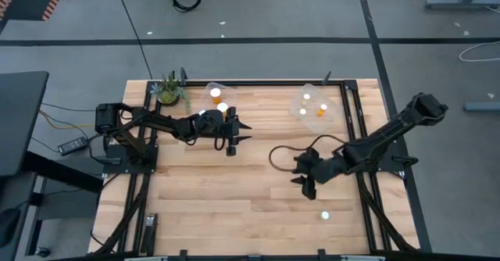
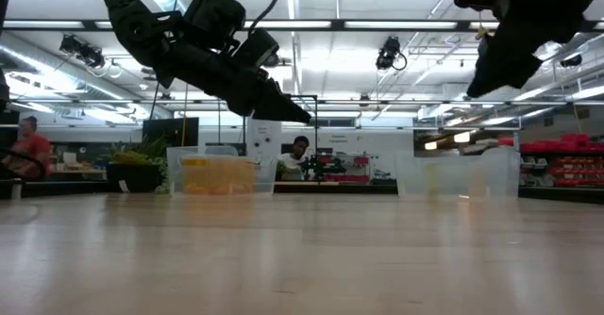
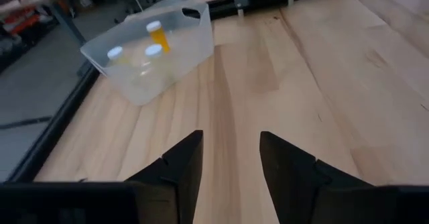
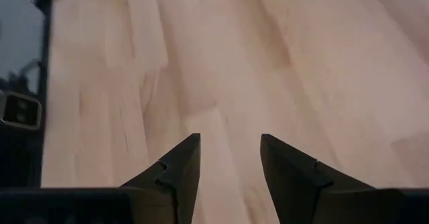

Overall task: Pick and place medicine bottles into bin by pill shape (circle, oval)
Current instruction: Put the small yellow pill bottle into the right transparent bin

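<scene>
**One bottle left out, both tools empty**

My right tool point(image 1: 307, 184) hangs over bare worktop point(image 1: 234, 206) with its fingers spread and nothing between them. My left tool point(image 1: 234, 140) is likewise open and empty, near the left bin point(image 1: 209, 86).

The risk, as I judge it: the lone bottle point(image 1: 326, 215) sits nearer the front edge than my right tool. A careless descent could tip it and roll it off. I also cannot read its pill shape from here, so it could go in the wrong bin.

Count: two bins. The right bin point(image 1: 332, 103) shows three bottles in my left wrist view; the left shows about two caps from above.
</scene>
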Motion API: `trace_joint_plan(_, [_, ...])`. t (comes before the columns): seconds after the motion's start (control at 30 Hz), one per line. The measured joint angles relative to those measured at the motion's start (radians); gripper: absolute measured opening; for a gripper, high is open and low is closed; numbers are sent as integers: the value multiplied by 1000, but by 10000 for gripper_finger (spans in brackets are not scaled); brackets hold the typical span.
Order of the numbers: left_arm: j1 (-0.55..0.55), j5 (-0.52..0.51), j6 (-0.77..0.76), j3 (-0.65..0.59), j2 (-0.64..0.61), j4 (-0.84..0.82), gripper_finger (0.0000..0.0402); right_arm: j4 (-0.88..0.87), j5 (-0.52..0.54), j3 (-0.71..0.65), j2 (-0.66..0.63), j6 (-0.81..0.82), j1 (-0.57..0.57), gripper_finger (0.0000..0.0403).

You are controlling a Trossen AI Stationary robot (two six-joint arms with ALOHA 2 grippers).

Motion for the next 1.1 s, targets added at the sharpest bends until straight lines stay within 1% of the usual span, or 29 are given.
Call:
trace_joint_plan(0.13, [0,0,53,0,0,39,152,-166,-25,108,90,110,54,163])
trace_joint_plan(0.27, [0,0,101,0,0,56,147,-314,-56,199,152,253,90,163])
trace_joint_plan(0.37, [0,0,104,0,0,72,147,-394,-108,263,205,340,104,163])
trace_joint_plan(0.5, [0,0,106,0,0,74,152,-412,-186,320,264,421,109,171])
trace_joint_plan(0.67, [0,0,139,0,0,80,150,-416,-259,331,308,514,135,204])
trace_joint_plan(0.9, [0,0,157,0,0,108,138,-441,-276,331,317,694,174,258])
trace_joint_plan(1.0, [0,0,157,0,0,131,138,-454,-278,331,323,756,192,272])
trace_joint_plan(1.1, [0,0,158,0,0,136,141,-454,-311,331,345,793,212,277])
